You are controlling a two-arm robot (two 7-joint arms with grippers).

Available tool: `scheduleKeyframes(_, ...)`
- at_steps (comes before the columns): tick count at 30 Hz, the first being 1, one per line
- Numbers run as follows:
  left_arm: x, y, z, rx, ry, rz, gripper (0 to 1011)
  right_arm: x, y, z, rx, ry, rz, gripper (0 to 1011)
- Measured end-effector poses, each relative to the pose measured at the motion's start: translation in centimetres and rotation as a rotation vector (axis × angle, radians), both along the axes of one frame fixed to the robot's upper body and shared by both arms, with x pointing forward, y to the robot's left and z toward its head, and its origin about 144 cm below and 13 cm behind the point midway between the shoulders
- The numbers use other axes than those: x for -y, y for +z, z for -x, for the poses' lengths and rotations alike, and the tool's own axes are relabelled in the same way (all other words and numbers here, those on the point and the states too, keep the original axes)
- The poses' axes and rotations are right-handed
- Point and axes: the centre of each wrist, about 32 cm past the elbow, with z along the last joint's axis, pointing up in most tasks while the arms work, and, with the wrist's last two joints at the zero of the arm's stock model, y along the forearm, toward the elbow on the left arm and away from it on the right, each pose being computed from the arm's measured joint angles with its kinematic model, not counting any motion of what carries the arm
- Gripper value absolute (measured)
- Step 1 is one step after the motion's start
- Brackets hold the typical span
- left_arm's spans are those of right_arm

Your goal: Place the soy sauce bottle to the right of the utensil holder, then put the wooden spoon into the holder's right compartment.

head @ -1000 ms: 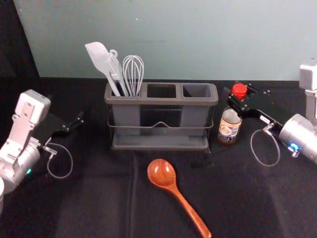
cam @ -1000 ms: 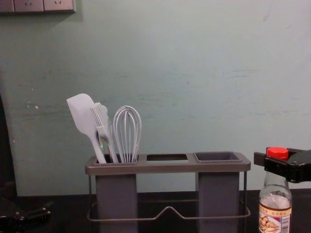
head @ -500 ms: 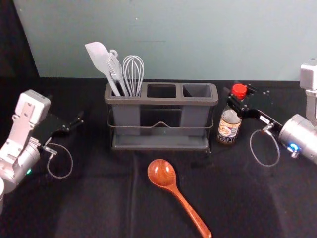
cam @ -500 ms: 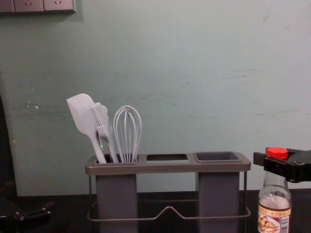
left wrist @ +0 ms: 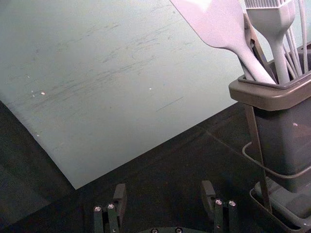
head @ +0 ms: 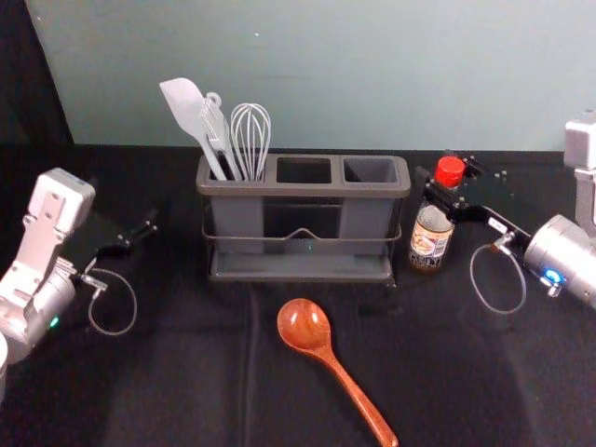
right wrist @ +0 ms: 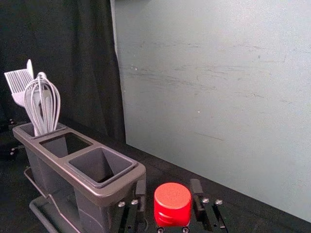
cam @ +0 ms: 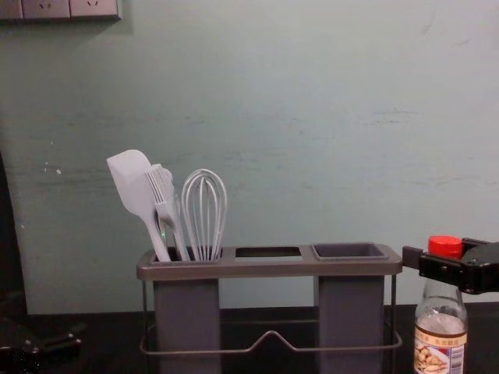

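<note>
In the head view, the soy sauce bottle (head: 431,233) stands on the surface (head: 186,372) just to the right of the utensil holder (head: 303,190), with the right gripper (head: 448,175) around its neck. The wooden spoon (head: 328,354) lies in front of the holder, bowl toward it. The spatula (head: 186,107), brush (head: 216,128) and whisk (head: 250,140) stand in the left compartment. The left gripper (head: 126,207) is parked at the left.

The left wrist view has its fingers (left wrist: 208,194) wide apart.

In the right wrist view, the fingers (right wrist: 196,190) flank the red cap (right wrist: 172,201), seemingly released, with a gap along one side.

The chest view shows the bottle upright between the right gripper's fingers, beside the holder.
</note>
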Motion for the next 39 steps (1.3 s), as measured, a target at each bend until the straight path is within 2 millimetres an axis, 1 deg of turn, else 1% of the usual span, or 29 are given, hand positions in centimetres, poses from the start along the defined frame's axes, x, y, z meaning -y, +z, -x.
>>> scheduleKeyframes(3,0.0,0.0,0.0,0.000,0.000,0.000,1005,0.0,0.0,0.0,0.000,0.000,0.000,643)
scheduleKeyframes(8,0.0,0.0,0.0,0.000,0.000,0.000,1005,0.0,0.0,0.0,0.001,0.000,0.001,815)
scheduleKeyframes(10,0.0,0.0,0.0,0.000,0.000,0.000,1005,0.0,0.0,0.0,0.001,0.000,0.001,849)
scheduleKeyframes(11,0.0,0.0,0.0,0.000,0.000,0.000,1005,0.0,0.0,0.0,0.001,0.000,0.001,898)
scheduleKeyframes(13,0.0,0.0,0.0,0.000,0.000,0.000,1005,0.0,0.0,0.0,0.001,-0.001,0.001,935)
scheduleKeyframes(14,0.0,0.0,0.0,0.000,0.000,0.000,1005,0.0,0.0,0.0,0.001,-0.001,0.001,980)
scheduleKeyframes(15,0.0,0.0,0.0,0.000,0.000,0.000,1005,0.0,0.0,0.0,0.001,-0.001,0.001,995)
scheduleKeyframes(25,0.0,0.0,0.0,0.000,0.000,0.000,1005,0.1,0.3,0.3,0.012,-0.009,0.006,1002)
scheduleKeyframes(33,0.0,0.0,0.0,0.000,0.000,0.000,1005,0.8,1.1,1.4,0.033,-0.029,0.010,1002)
scheduleKeyframes(39,0.0,0.0,0.0,0.000,0.000,0.000,1005,1.3,2.2,2.5,0.057,-0.022,-0.012,1002)
